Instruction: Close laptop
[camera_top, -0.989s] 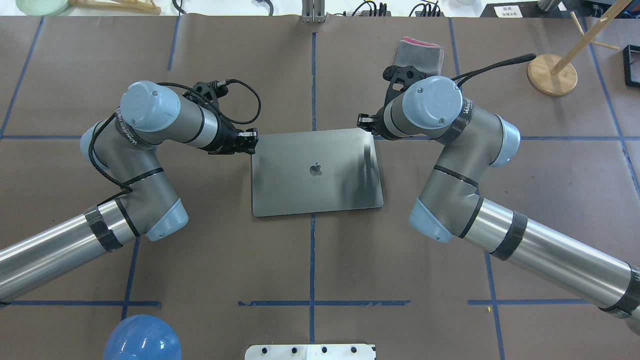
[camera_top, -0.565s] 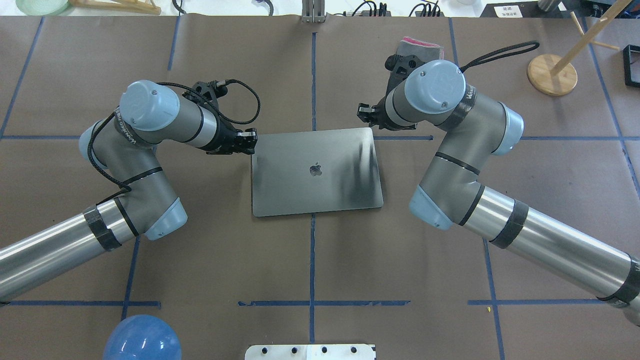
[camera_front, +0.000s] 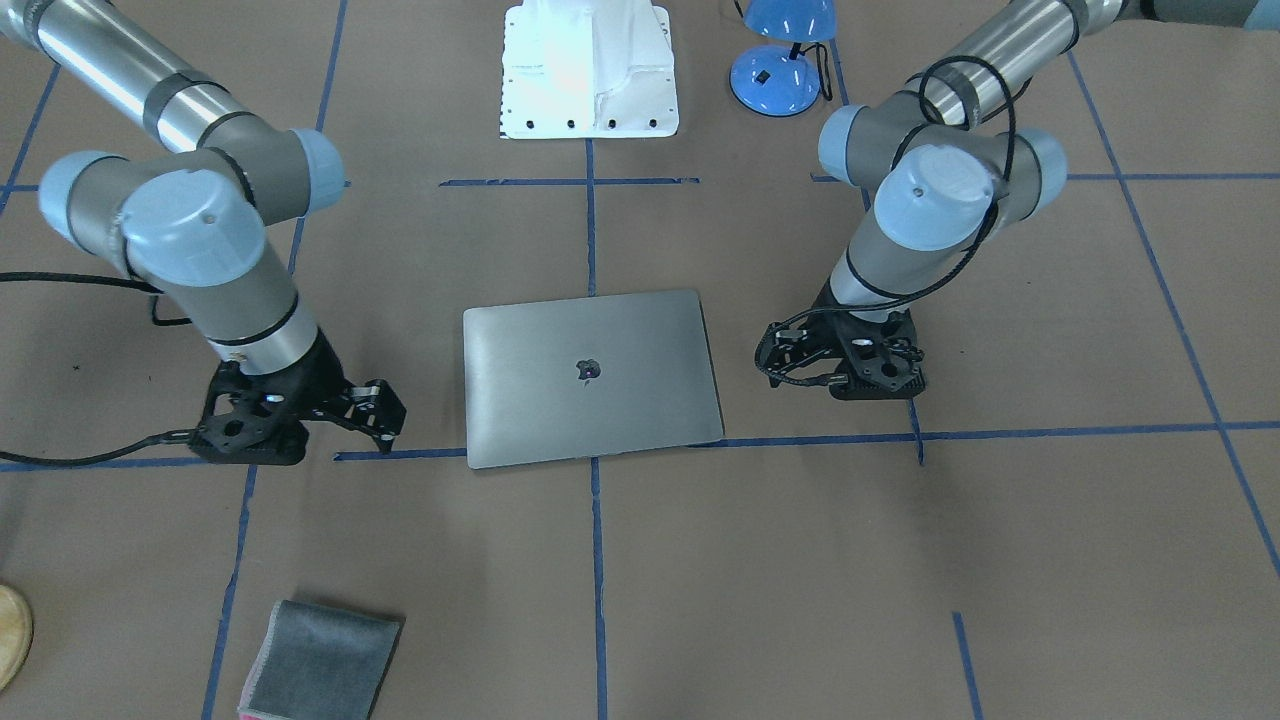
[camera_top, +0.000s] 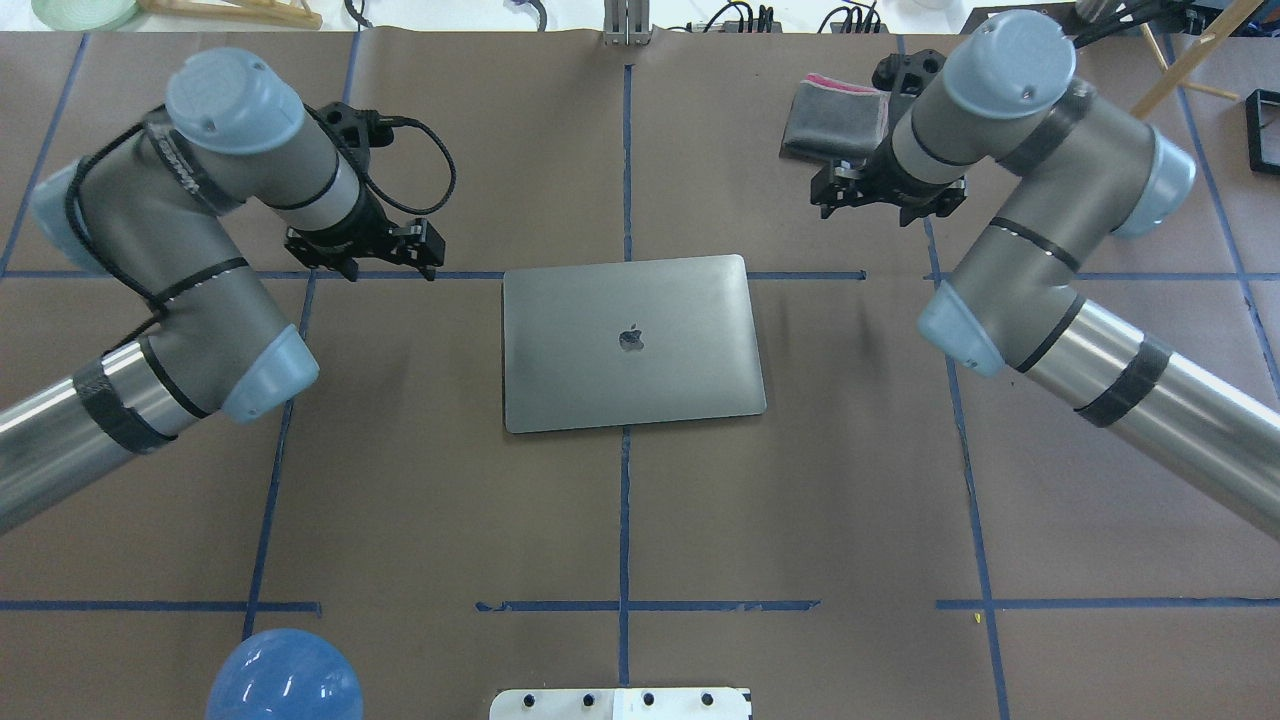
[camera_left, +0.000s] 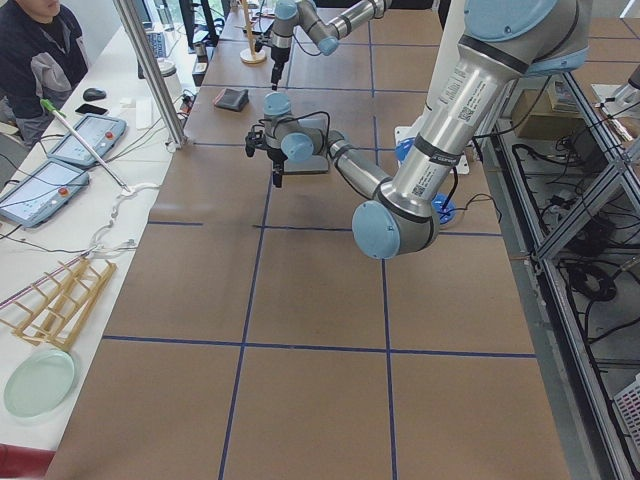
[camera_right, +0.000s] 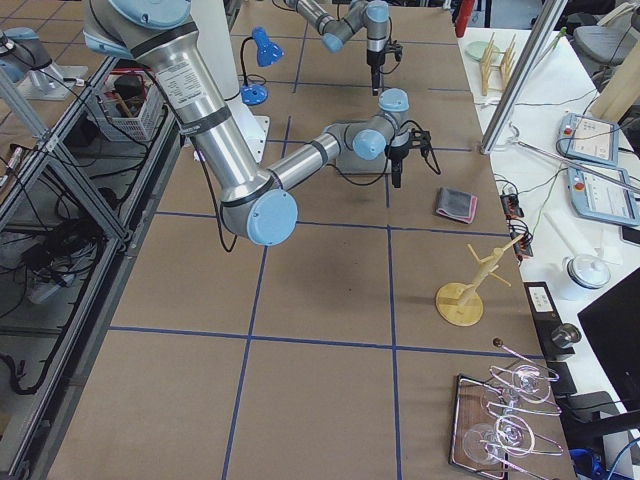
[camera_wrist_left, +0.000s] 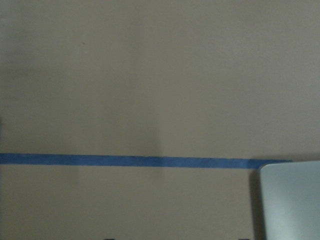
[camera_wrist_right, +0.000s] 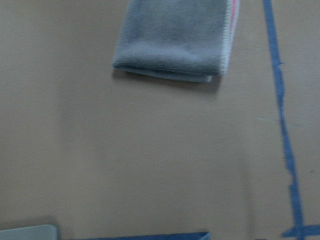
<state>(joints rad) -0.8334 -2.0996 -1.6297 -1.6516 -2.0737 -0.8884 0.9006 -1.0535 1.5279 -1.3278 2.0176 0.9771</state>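
The laptop (camera_top: 630, 340) lies shut and flat at the table's middle, its grey lid with the dark apple logo facing up; it also shows in the front view (camera_front: 590, 375). My left gripper (camera_top: 388, 262) hangs open and empty above the blue tape line, left of the laptop's far left corner and clear of it. That corner (camera_wrist_left: 292, 200) shows in the left wrist view. My right gripper (camera_top: 868, 205) is open and empty, beyond the laptop's far right corner, beside the grey cloth with pink edge (camera_top: 835, 115).
A blue lamp (camera_top: 285, 675) stands near the robot's base (camera_front: 588, 70) on my left. A wooden stand (camera_top: 1105, 148) is at the far right. The cloth (camera_wrist_right: 175, 40) lies just ahead of my right wrist.
Both arms have drawn back from the laptop's far corners, the left one to the left and the right one to the right and away. The laptop has not moved.
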